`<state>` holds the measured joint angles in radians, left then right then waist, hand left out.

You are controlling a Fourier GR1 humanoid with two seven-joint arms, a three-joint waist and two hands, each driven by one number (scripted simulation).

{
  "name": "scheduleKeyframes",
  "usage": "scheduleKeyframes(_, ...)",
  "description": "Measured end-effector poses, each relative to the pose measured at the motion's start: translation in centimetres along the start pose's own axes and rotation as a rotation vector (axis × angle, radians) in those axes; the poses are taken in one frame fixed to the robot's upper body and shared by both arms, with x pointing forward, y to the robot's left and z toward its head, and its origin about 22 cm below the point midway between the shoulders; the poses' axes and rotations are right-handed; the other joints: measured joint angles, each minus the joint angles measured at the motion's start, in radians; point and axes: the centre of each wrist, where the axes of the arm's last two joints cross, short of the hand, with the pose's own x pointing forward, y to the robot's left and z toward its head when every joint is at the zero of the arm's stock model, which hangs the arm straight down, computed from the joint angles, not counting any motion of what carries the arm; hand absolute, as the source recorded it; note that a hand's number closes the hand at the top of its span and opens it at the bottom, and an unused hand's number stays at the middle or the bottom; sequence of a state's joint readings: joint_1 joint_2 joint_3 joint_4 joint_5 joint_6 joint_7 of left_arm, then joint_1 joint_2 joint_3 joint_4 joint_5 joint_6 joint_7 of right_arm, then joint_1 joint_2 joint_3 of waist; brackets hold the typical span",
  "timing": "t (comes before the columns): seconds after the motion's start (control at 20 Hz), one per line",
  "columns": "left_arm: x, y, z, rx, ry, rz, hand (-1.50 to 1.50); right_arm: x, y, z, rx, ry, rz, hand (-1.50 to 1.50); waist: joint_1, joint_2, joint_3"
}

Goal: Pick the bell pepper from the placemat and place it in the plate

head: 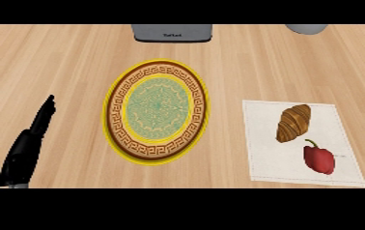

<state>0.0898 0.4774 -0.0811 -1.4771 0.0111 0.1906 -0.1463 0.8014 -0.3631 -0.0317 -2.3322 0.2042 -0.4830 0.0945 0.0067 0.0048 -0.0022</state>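
A red bell pepper point(319, 158) with a dark stem lies on the near right part of a white placemat point(260, 142). A round plate point(114, 127) with a yellow rim, brown patterned band and green centre sits in the middle of the wooden counter, left of the placemat. My left hand point(41, 119) shows at the lower left, fingers straight and pointing up, well left of the plate and far from the pepper. It holds nothing. My right hand is out of sight.
A brown croissant point(294, 122) lies on the placemat just beyond the pepper. At the counter's far edge stands a grey toaster point(173, 33), and a grey rounded object point(307, 28) sits at the far right.
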Motion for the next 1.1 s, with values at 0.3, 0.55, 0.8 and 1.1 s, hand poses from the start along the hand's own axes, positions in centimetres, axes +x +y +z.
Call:
scheduleKeyframes(0.3, 0.5, 0.0, -0.4, -0.007, 0.002, -0.004, 0.0, 1.1, -0.1, -3.0, 0.12, 0.117, 0.106, -1.5, 0.007, 0.0, 0.001)
scheduleKeyframes(0.55, 0.4, -0.4, -0.3, -0.008, 0.002, 0.001, 0.0, 0.7, 1.2, -5.3, 0.226, 0.201, 0.199, -1.5, 0.007, -0.001, 0.001)
scheduleKeyframes(0.8, 0.2, -0.4, -0.4, -0.005, 0.006, -0.005, 0.0, 0.3, 2.1, -7.8, 0.32, 0.246, 0.307, -1.5, 0.003, -0.002, 0.002)
scheduleKeyframes(1.1, 0.2, 0.4, -0.4, -0.001, 0.014, -0.002, 0.0, -1.8, 3.0, -9.2, 0.394, 0.269, 0.337, -1.5, -0.004, -0.004, 0.002)
